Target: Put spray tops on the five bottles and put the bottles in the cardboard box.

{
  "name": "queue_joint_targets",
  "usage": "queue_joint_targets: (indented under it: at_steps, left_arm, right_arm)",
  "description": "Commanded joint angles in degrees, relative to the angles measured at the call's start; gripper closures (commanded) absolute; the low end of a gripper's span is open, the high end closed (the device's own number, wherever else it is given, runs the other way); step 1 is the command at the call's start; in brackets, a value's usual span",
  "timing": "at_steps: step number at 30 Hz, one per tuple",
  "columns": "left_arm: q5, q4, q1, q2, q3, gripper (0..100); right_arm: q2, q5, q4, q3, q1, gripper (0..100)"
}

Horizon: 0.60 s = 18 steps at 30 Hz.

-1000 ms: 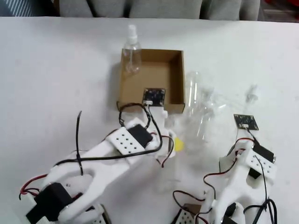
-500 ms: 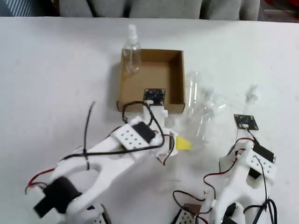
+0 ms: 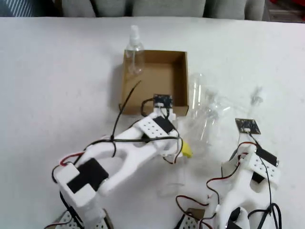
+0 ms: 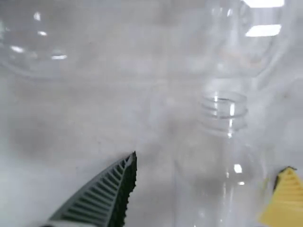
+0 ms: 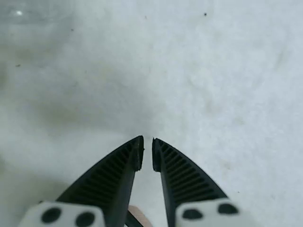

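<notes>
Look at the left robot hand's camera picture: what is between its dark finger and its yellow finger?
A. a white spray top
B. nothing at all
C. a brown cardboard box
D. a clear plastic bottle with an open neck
D: in the left wrist view the clear plastic bottle, its threaded neck bare of any top, shows between the spread fingers of the left gripper.

White table [image 3: 57, 71] carries a cardboard box [image 3: 157, 83], with clear bottles [image 3: 205, 119] lying just beside it
</notes>
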<state>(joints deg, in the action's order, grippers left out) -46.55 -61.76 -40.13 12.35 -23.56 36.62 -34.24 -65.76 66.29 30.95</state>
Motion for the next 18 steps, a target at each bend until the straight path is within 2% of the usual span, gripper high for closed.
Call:
queue_joint_targets:
  at_steps: [1,9,12,15,18]
  left_arm:
    - [-0.70,1.67,0.84,0.84,2.99,57]
    - [-0.62,1.67,0.92,0.92,3.08,57]
    - [-0.26,0.79,3.56,0.48,3.69,57]
    - [3.08,-4.66,4.44,0.66,7.47,57]
    - [3.78,-7.91,1.89,0.92,9.49,57]
  right_arm:
    - [0.40,-0.62,0.75,-0.44,-0.57,98.1]
    - [0.40,-0.62,0.75,-0.44,-0.57,98.1]
    - [0.40,-0.62,0.75,-0.44,-0.57,98.1]
    - [0.40,-0.62,0.75,-0.44,-0.57,98.1]
    - [0.40,-0.62,0.75,-0.44,-0.57,98.1]
